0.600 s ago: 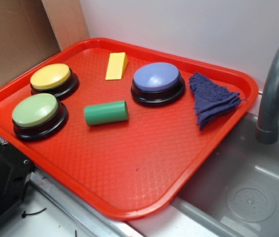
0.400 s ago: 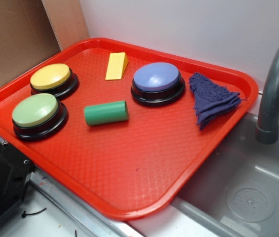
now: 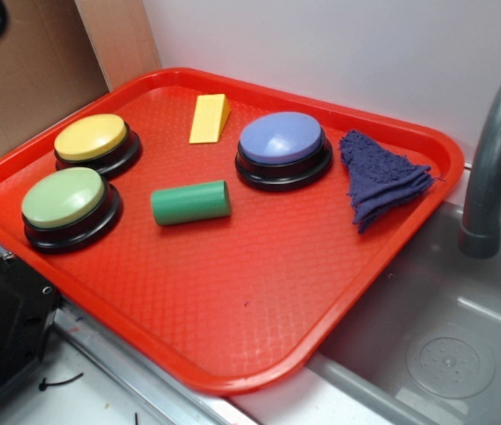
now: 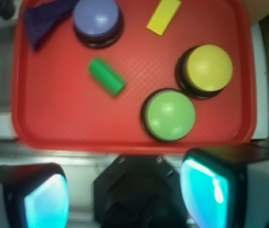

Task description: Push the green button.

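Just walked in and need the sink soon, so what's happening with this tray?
A robot arm is set to press the green button, but has not touched anything yet. In the wrist view its tool hangs open, high above the near edge of the red tray, holding nothing. The green button sits beside the yellow button, with a green cylinder, blue button, yellow wedge and blue cloth also on the tray.

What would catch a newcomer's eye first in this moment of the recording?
The bright red tray fills the scene, beside a grey sink. On it sit three large domed buttons: the green button at the near left, a yellow button just behind it, and a purple button further right. In the wrist view, the gripper hangs high above with its fingers wide apart, touching nothing.
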You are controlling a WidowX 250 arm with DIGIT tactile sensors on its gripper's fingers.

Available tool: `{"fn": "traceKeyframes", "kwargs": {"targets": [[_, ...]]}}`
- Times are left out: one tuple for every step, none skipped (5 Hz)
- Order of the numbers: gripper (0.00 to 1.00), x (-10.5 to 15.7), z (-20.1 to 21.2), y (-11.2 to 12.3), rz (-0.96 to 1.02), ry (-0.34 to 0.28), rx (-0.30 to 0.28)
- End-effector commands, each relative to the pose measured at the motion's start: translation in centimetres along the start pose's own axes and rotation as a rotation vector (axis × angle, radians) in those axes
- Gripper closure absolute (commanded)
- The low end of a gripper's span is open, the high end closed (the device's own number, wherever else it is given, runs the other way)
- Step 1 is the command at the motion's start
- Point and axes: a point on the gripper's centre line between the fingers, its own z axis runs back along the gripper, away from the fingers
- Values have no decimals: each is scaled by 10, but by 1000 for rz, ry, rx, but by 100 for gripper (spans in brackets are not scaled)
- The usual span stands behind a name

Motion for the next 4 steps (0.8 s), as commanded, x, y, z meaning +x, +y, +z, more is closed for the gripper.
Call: {"fn": "traceKeyframes", "kwargs": {"targets": [[0,18,-50,38,-34,-25,59],[0,21,-73,44,-34,-76,90],[0,25,-97,43,-57,-70,95],[0,30,-112,38,-80,-42,97]]}}
